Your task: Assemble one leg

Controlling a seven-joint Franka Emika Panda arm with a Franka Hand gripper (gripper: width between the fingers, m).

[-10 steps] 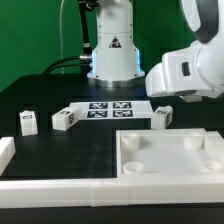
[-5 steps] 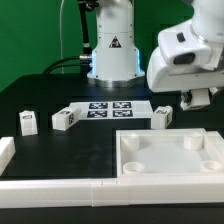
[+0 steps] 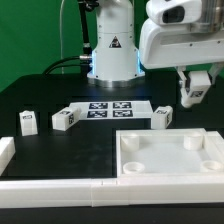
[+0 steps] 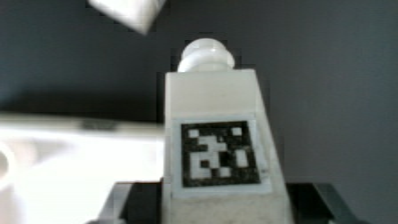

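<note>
Your arm's pincer point(image 3: 193, 97) is clenched on the leg point(image 3: 193, 88), a small white block with a black-and-white tag. It holds the leg tilted in the air over the far part of the black worktop point(image 3: 50, 100), toward the edge at the exterior view's right. The leg touches nothing but the pincer. In the wrist view the leg point(image 4: 214, 105) fills the middle of the picture. Its square tag point(image 4: 219, 152) faces the camera and a rounded white peg point(image 4: 206, 52) sits at its far end. The dark fingers point(image 4: 139, 205) press against its two sides. Behind it the worktop is dark and blurred, and a white shape point(image 4: 128, 10) at the picture's edge is too cut off to identify. Back in the exterior view, the marker board point(image 3: 108, 108) lies flat near the middle of the worktop. A first small white block point(image 3: 162, 115) stands just beside the board's end on the exterior view's right, near the held leg but lower and apart from it. A second block point(image 3: 65, 119) stands just beside the board's other end. A third block point(image 3: 27, 122) stands farther toward the edge at the exterior view's left. A large white tray-like part point(image 3: 160, 172) with round corner sockets lies in the near corner at the exterior view's right. A low white rail point(image 3: 60, 186) runs along the near edge. The arm's base point(image 3: 110, 55) stands at the far edge, in front of a green backdrop.
</note>
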